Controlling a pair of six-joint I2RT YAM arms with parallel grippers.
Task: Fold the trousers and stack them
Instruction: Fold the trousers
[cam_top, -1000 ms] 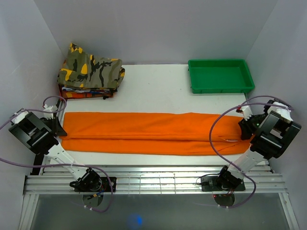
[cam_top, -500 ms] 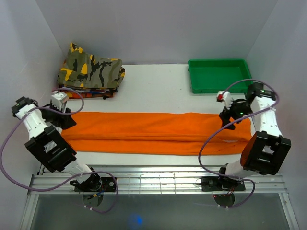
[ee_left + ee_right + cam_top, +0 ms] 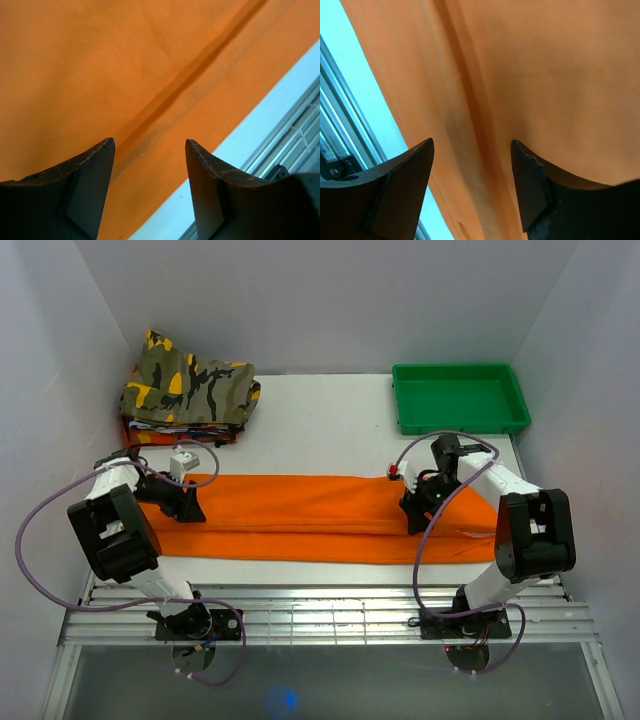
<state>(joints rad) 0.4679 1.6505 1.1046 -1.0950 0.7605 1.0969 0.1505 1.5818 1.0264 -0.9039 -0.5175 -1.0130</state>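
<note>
the trousers lie flat outside the green tray.

The trousers are soft orange cloth, not shiny, with a fine woven grain and a stitched seam, and the camouflage clothes at the upper left of the frame are dull cloth too. The counter is white, smooth and not shiny, the tray at the upper right is green plastic with a little gloss, and the rails along the bottom are bare ribbed metal. The left hand and right hand have hard black fingers, dull and a bit scuffed at the edges.
</note>
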